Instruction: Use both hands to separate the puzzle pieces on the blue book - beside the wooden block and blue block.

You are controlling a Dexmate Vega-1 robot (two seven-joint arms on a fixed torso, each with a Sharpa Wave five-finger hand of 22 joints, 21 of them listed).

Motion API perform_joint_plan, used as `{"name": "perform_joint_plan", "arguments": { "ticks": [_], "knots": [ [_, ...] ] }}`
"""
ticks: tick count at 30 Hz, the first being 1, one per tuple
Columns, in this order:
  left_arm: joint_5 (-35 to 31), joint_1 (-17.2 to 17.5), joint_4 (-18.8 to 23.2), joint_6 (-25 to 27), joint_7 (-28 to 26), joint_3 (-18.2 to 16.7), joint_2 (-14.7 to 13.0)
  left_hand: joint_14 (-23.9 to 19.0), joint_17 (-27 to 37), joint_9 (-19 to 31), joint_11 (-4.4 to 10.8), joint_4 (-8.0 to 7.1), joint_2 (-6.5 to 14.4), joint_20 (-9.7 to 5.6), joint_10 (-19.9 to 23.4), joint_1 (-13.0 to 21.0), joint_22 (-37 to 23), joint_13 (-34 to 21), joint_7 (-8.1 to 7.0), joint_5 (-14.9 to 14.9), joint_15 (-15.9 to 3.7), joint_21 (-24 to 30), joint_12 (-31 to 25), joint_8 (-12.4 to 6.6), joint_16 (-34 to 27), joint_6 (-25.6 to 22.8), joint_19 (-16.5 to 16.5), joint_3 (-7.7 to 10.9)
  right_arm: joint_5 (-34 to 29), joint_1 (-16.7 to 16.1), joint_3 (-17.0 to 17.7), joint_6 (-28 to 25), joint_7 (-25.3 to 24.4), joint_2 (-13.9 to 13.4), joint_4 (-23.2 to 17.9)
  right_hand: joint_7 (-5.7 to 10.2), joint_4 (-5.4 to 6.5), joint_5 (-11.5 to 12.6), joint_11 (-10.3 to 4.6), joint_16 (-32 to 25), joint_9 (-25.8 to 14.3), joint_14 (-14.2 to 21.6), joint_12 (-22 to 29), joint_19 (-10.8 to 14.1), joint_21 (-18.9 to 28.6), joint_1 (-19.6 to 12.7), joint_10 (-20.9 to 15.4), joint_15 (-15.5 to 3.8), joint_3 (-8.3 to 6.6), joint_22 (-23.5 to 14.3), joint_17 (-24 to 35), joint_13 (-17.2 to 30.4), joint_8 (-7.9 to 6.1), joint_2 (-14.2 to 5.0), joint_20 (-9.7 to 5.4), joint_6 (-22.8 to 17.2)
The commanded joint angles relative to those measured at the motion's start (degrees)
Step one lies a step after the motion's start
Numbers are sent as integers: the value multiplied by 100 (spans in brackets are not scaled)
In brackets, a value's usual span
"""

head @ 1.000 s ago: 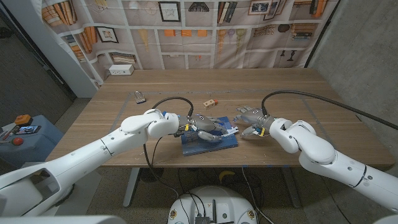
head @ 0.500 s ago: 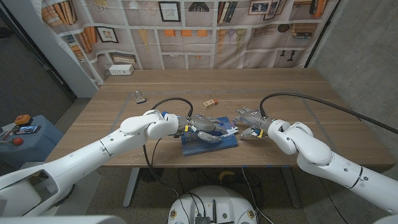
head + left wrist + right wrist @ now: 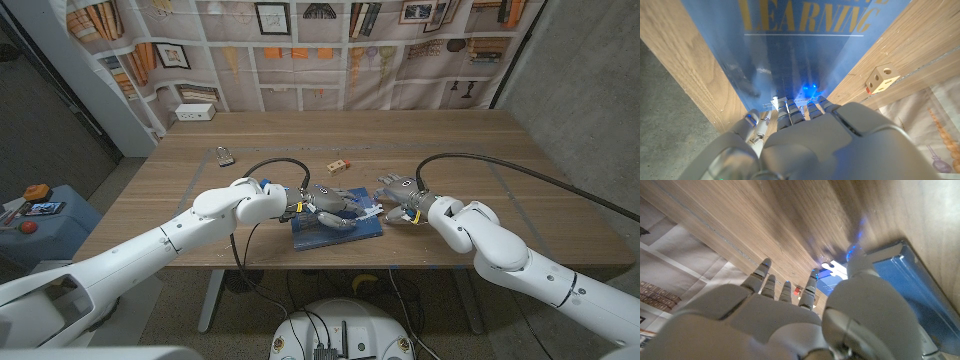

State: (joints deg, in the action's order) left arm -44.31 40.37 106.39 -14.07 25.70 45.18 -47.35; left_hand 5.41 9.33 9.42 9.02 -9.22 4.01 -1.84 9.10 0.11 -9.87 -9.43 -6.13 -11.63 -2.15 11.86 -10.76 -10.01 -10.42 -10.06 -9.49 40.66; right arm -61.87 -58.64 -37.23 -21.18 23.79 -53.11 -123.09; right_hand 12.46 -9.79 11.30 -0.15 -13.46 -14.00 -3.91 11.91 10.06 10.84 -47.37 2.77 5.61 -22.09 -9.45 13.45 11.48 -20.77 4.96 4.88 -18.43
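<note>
Right robot hand has edged closer to book.

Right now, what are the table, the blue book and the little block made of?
The table looks like wood, matte, with grain lines running along it. The blue book seems to have a glossy cover, likely coated paper or card: light glints off it. The little block looks like pale bare wood.

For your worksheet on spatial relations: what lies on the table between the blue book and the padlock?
In the head view, the left hand and forearm cross the stretch between blue book and padlock; otherwise bare wooden table.
</note>
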Motion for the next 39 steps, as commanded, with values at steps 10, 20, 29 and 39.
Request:
{"name": "perform_joint_plan", "arguments": {
  "ticks": [10, 20, 29, 39],
  "knots": [
    [31, -16, -60, 9, -14, -2, 17, -50, 12, 36, -182, 18, 619, -367, 306, 73, -17, -36, 142, 13, -440, 2, -35, -44, 26, -304, -388, 59, -34, -129, -19, 113, -908, 79, 257, 6, -9, 39, -132, -94, -85, 223, 79, 247, 63, -290, -247, -103, -96, -17, 26, 15, -327, -7, -86, -606],
    [33, -57, -101, -6, -5, 30, 50, -79, 10, 37, -177, 35, 612, -365, 312, 81, -17, -36, 138, 17, -445, 2, -30, -44, 26, -323, -362, 84, 6, -177, -23, 83, -1138, 92, 325, 8, 14, 45, -167, -116, -115, 298, 85, 335, 64, -333, -347, -150, -94, -17, 40, 14, -469, 28, -126, -884],
    [39, -62, -115, -10, -19, 35, 45, -96, 9, 37, -185, 44, 607, -357, 315, 84, -16, -36, 143, 21, -449, -1, -26, -44, 28, -337, -349, 103, 18, -168, -53, 62, -1181, 95, 352, 5, 28, 63, -207, -130, -151, 348, 85, 385, 53, -369, -429, -181, -105, -18, 62, 12, -635, 38, -153, -1218],
    [56, -18, -84, 31, -21, 24, 19, -109, 10, 38, -182, 51, 606, -362, 325, 86, -16, -37, 137, 25, -444, -3, -25, -40, 31, -341, -331, 126, -23, -187, -76, 23, -1255, 93, 352, 11, 25, 83, -220, -137, -174, 381, 86, 422, 46, -426, -495, -212, -130, -18, 77, 11, -748, 37, -172, -1455]
  ]
}}
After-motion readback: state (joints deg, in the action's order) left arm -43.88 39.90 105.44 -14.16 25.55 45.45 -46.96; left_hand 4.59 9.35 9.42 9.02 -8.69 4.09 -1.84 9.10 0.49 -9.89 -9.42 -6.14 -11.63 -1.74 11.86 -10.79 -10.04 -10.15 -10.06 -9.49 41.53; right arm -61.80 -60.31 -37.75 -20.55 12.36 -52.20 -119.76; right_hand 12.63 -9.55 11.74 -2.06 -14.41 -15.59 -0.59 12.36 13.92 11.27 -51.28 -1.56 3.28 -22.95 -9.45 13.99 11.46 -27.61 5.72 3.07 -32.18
